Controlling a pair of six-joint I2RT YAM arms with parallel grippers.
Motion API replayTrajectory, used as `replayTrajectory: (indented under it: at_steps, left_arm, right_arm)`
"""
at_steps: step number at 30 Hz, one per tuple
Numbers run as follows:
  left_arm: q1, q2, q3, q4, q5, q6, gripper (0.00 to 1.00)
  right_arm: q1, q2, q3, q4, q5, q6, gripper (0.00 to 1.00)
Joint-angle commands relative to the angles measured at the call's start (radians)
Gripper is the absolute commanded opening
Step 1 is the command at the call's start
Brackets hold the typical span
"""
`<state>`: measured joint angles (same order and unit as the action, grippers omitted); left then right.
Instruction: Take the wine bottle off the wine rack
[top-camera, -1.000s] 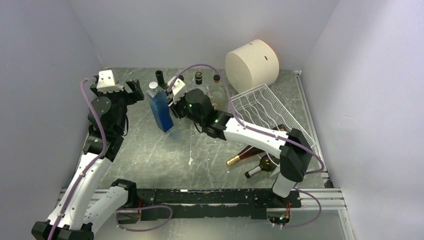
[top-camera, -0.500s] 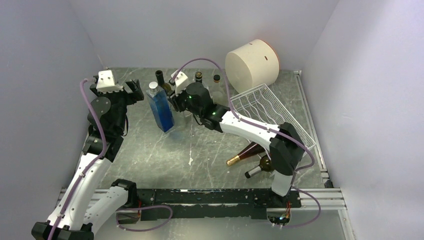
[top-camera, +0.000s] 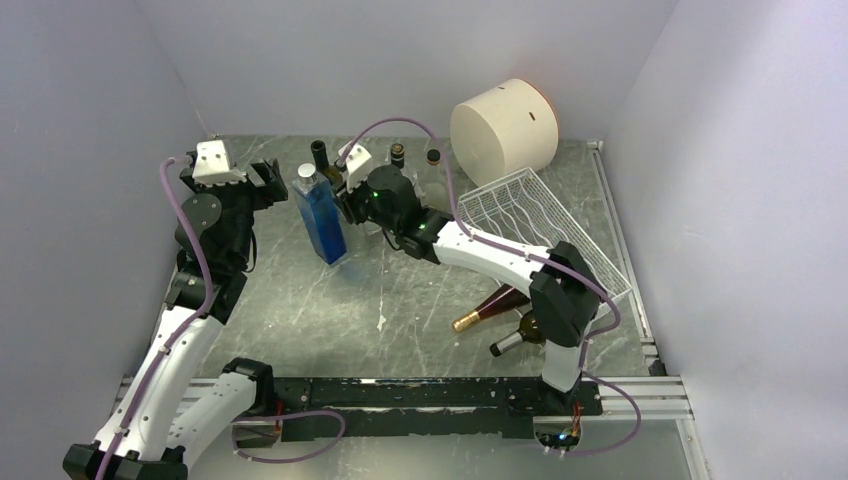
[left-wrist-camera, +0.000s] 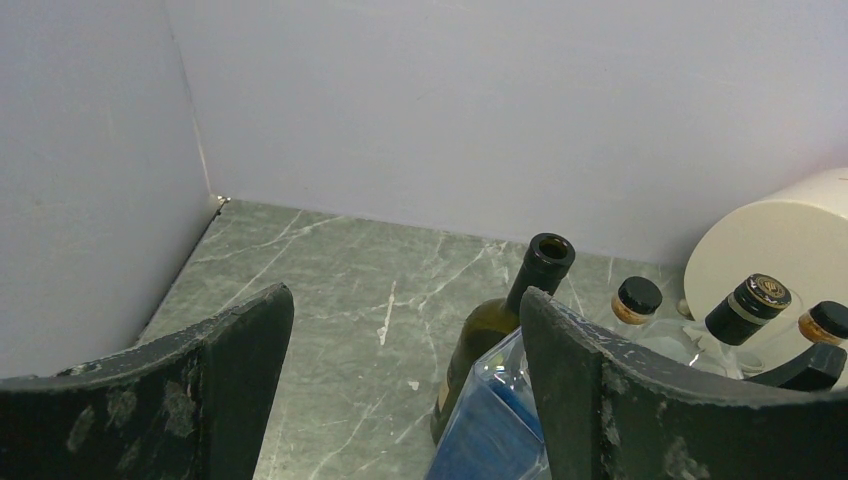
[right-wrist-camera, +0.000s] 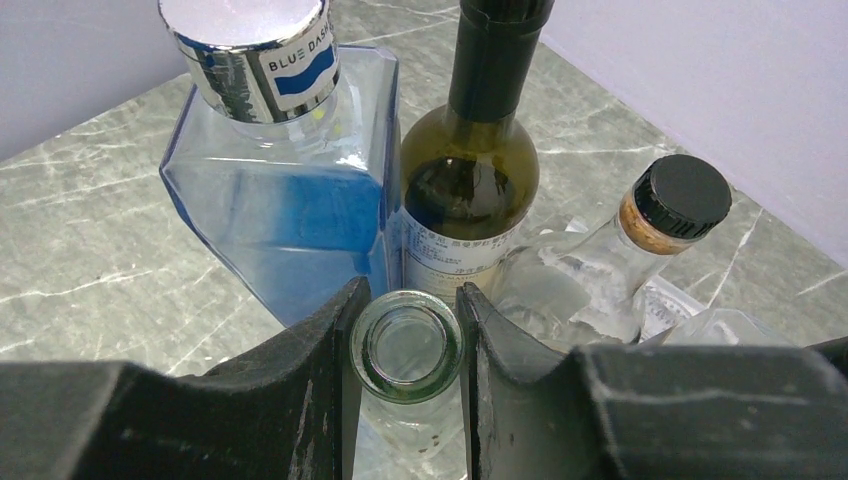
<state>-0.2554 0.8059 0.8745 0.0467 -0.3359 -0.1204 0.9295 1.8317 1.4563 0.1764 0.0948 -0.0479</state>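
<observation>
Near right, 4 o'clock: gold-capped bottle (top-camera: 488, 309) and dark bottle (top-camera: 523, 336) lie at the wine rack's low edge; whether on a tier, cannot tell.
Wine rack (top-camera: 520, 205), 2 o'clock: tilted.
Right tool (right-wrist-camera: 408, 345), 12 o'clock: pinching the upright wine bottle (right-wrist-camera: 405, 385) at its neck, well apart from the rack.
Handling: rigid, slick, breakable glass; probably light; take it under the lip.
Left tool (left-wrist-camera: 400, 360), 10 o'clock: spread, holding nothing.

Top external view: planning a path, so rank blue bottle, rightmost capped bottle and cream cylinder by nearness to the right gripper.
1. blue bottle, just left of the right gripper.
2. rightmost capped bottle, back right.
3. cream cylinder, farther back right.
</observation>
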Motion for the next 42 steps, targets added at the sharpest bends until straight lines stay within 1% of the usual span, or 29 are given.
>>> replayTrajectory:
  at_steps: [1, 3, 6, 10, 14, 18, 23, 25, 28, 30, 33, 36, 39, 42]
  left_arm:
    - [-0.001, -0.008, 0.032, -0.005, 0.005, -0.005, 0.87]
    - [-0.001, -0.010, 0.031, -0.004, 0.006, -0.006, 0.87]
    - [-0.001, -0.007, 0.031, -0.004, 0.005, -0.005, 0.87]
    - [-0.001, 0.000, 0.031, -0.005, 0.005, -0.004, 0.87]
    - [-0.001, 0.007, 0.031, -0.005, 0.000, -0.003, 0.87]
    - [-0.001, 0.010, 0.028, -0.002, -0.001, 0.000, 0.87]
    - [-0.001, 0.026, 0.031, -0.006, -0.007, 0.005, 0.86]
    - [-0.001, 0.027, 0.029, -0.005, -0.008, 0.005, 0.86]
    - [-0.001, 0.031, 0.032, -0.009, -0.009, 0.005, 0.86]
    - [-0.001, 0.031, 0.033, -0.010, -0.006, 0.002, 0.86]
    - [-0.001, 0.032, 0.033, -0.012, 0.006, -0.007, 0.86]
    - [-0.001, 0.039, 0.036, -0.014, 0.013, -0.012, 0.86]
    - [-0.001, 0.046, 0.038, -0.019, 0.018, -0.014, 0.86]
    - [-0.001, 0.047, 0.040, -0.019, 0.022, -0.015, 0.86]
  right_arm:
    - [-0.004, 0.020, 0.045, 0.069, 0.021, 0.005, 0.01]
    - [-0.003, 0.025, 0.043, 0.070, 0.026, 0.010, 0.13]
    - [-0.004, 0.026, 0.043, 0.066, 0.033, 0.010, 0.34]
    - [-0.004, 0.012, 0.059, 0.039, 0.024, 0.004, 0.52]
    - [-0.004, -0.041, 0.048, 0.015, 0.010, -0.007, 0.69]
    - [-0.004, -0.161, -0.016, -0.031, -0.027, -0.041, 0.77]
    - [0.001, -0.366, -0.181, -0.146, -0.085, -0.119, 0.86]
    - [0.007, -0.453, -0.243, -0.239, -0.105, -0.186, 0.90]
    - [0.034, -0.575, -0.323, -0.427, -0.106, -0.302, 0.98]
    - [0.060, -0.648, -0.369, -0.561, -0.099, -0.370, 1.00]
    - [0.092, -0.734, -0.424, -0.770, -0.054, -0.451, 1.00]
    - [0.116, -0.798, -0.491, -0.947, 0.062, -0.519, 1.00]
    - [0.128, -0.841, -0.557, -1.019, 0.174, -0.579, 1.00]
    - [0.138, -0.825, -0.607, -1.051, 0.217, -0.629, 1.00]
